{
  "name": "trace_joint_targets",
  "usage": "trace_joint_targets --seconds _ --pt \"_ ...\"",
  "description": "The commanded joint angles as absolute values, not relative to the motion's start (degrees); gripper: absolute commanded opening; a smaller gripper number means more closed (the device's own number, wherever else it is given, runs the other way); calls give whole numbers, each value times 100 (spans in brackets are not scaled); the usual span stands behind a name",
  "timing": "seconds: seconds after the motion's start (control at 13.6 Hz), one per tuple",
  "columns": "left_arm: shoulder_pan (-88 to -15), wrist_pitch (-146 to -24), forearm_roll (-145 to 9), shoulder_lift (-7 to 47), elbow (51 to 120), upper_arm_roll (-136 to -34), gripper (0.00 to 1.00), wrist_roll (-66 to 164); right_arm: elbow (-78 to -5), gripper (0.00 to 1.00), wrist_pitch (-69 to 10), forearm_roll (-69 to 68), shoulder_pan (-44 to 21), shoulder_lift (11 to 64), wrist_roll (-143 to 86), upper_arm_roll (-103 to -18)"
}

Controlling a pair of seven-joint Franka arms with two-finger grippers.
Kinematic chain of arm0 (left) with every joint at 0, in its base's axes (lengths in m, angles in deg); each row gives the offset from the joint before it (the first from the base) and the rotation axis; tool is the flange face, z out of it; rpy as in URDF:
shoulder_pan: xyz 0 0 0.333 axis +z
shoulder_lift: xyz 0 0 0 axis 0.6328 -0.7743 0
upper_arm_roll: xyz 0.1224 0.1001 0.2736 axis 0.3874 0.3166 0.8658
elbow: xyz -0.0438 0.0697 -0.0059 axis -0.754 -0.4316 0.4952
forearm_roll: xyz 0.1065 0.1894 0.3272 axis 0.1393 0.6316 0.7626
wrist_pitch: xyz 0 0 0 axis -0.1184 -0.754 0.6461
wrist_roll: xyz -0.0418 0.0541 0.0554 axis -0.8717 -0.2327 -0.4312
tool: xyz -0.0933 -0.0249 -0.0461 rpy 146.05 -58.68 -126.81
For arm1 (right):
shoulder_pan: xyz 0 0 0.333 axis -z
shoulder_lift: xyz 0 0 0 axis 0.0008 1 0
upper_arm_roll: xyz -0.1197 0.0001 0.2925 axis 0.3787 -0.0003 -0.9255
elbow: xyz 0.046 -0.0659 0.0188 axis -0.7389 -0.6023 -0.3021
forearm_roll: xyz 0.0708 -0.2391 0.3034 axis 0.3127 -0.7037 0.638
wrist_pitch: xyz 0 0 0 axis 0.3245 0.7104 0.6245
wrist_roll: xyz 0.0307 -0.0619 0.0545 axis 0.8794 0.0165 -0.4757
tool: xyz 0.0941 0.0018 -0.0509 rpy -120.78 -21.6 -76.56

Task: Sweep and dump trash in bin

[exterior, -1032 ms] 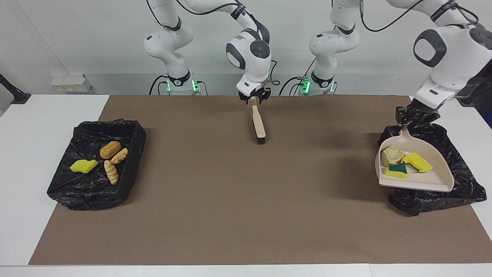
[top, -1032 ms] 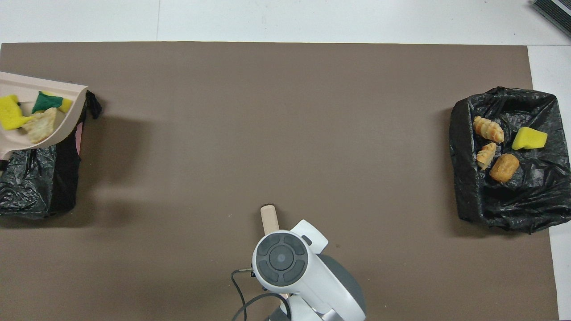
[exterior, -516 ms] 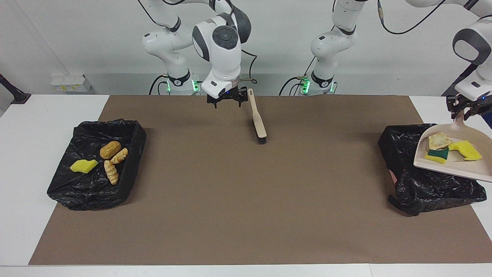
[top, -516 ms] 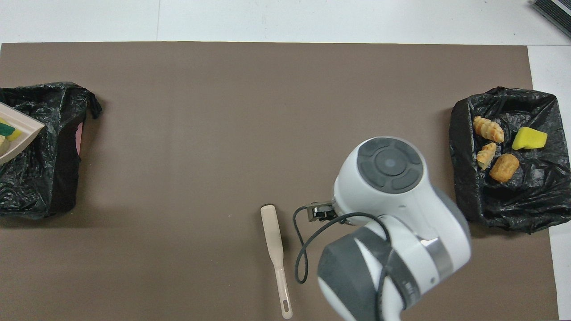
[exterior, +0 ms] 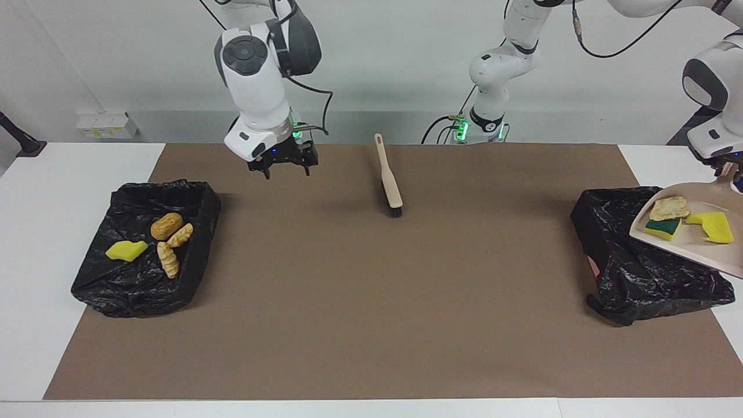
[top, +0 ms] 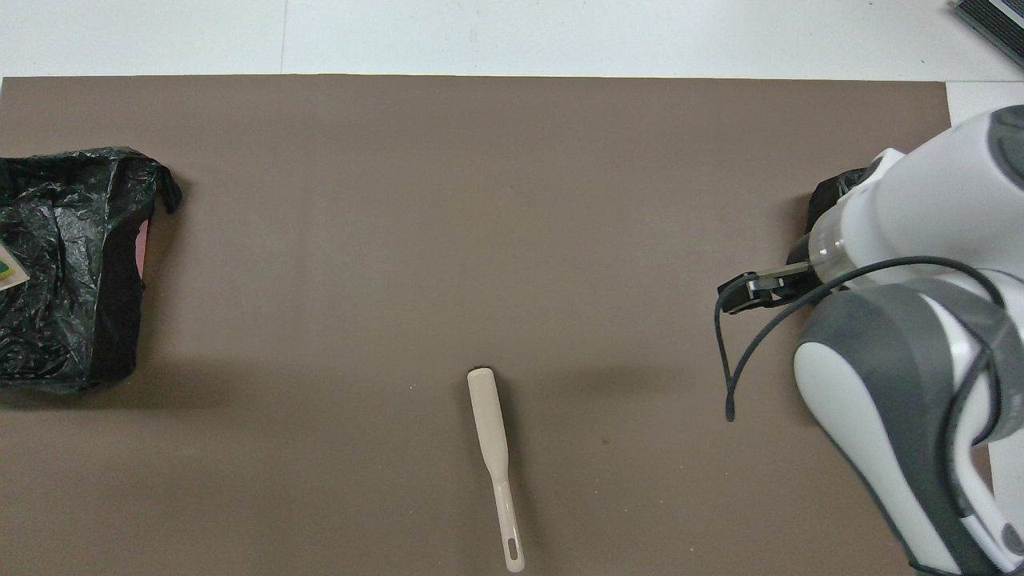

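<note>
My left gripper [exterior: 729, 167], at the edge of the facing view, is shut on the handle of the beige dustpan [exterior: 685, 247] and holds it raised over the black-bagged bin [exterior: 633, 273] at the left arm's end. In the dustpan lie three pieces of trash: a pale beige chunk [exterior: 669, 208], a green-yellow sponge [exterior: 662, 229] and a yellow sponge [exterior: 711, 226]. My right gripper [exterior: 282, 165] is open and empty over the mat beside the other bin [exterior: 98, 284]. That bin holds a yellow sponge [exterior: 126, 250] and three golden-brown rolls [exterior: 166, 225].
The beige brush [exterior: 388, 181] lies loose on the brown mat [exterior: 371, 302] at mid-table near the robots, handle toward them; it also shows in the overhead view [top: 492, 448]. In that view my right arm [top: 920, 320] covers the bin below it.
My right gripper has let go of the brush and swung toward the bin at the right arm's end. My left gripper has lifted the dustpan and carried it outward over its bin.
</note>
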State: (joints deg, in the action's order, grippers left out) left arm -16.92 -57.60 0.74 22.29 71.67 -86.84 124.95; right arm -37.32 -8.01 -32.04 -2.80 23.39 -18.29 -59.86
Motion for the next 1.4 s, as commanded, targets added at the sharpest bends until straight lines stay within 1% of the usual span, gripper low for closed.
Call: trace_joint_targets --seconds 0.0,0.15,0.22,0.37,0.52,0.66,0.88,1.03,1.11,1.25,1.33 --pt "-1974 -5812 621 2167 7085 -8626 0 12603 -3546 100 -661 -3347 196 2348 -2658 -6066" --pt "-2089 -5812 1033 2159 7111 -8618 0 12594 -3449 100 -626 -3364 504 2331 -2985 -6066" --pt "-2176 -5734 1645 2124 7146 -8626 0 12559 -3422 100 -626 -3373 627 2331 -3082 -6057" --pt "-2282 -5672 1959 2071 7085 -8618 0 12594 -3422 100 -608 -3451 812 2313 -3424 -5970" --pt "-2422 -5558 2047 2044 7041 -8618 0 12585 -3387 100 -276 -3488 813 2173 -3383 -5908" --pt "-2625 -5295 2458 2044 7041 -8618 0 12559 -2993 100 180 -3461 813 2155 -2718 -5907" --pt "-2897 -5171 2786 1869 6743 -8626 0 12568 -3017 100 254 -3338 804 2050 -2039 -5925" --pt "-2932 -4961 2794 1886 6769 -8627 0 12533 -3027 100 218 -3163 752 2049 -1941 -5934" --pt "-3072 -4760 2794 1912 6821 -8627 0 12524 -3044 100 236 -3127 725 2032 -1802 -5951" --pt "-3476 -3463 2768 1895 6891 -8635 0 12009 -3132 100 201 -3101 716 1970 -1633 -5987" --pt "-3512 -3205 2637 1904 6926 -8635 0 11831 -3106 100 201 -3109 716 1988 -1685 -5987"
